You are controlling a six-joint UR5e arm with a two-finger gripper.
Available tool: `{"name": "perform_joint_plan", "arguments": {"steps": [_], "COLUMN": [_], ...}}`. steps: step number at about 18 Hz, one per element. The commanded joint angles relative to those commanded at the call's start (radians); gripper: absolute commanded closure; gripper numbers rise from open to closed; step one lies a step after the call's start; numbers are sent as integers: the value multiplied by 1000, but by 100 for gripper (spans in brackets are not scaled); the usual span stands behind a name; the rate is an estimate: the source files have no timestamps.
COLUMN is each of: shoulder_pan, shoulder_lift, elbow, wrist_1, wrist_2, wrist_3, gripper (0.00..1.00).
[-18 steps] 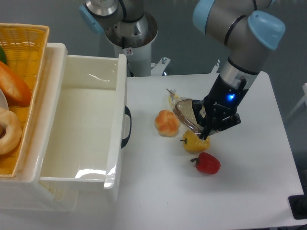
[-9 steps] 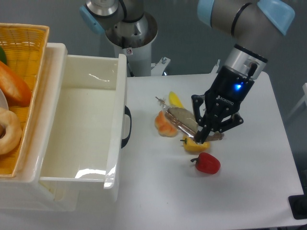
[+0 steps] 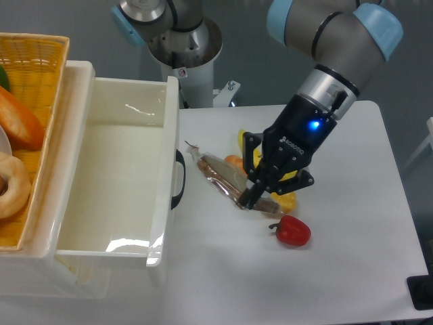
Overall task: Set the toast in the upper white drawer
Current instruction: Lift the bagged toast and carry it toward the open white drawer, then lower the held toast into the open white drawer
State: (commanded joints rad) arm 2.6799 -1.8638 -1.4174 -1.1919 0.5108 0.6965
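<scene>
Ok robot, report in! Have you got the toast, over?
Claw shut on the toast, lifted off the table. Upper white drawer open and bare inside, to the left. Nothing between them, over.

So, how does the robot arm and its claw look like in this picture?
The arm has grey cylindrical segments with light blue joint caps. A silver ring band sits at the wrist, and below it the black claw carries small white lettering and a glowing blue light.

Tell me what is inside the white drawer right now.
The upper white drawer shows only its bare glossy floor and walls; nothing lies in it. The toast hangs outside, held by the gripper. The near wall hides part of the floor.
</scene>
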Motion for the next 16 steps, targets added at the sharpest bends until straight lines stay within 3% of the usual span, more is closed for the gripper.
{"name": "perform_joint_plan", "arguments": {"steps": [10,16], "shoulder_pan": [-3,-77], "shoulder_lift": [74,101], "elbow": [-15,-41], "wrist_1": [-5,-6], "wrist_2": [-8,-12], "wrist_3": [-86,-124], "gripper": [100,100]}}
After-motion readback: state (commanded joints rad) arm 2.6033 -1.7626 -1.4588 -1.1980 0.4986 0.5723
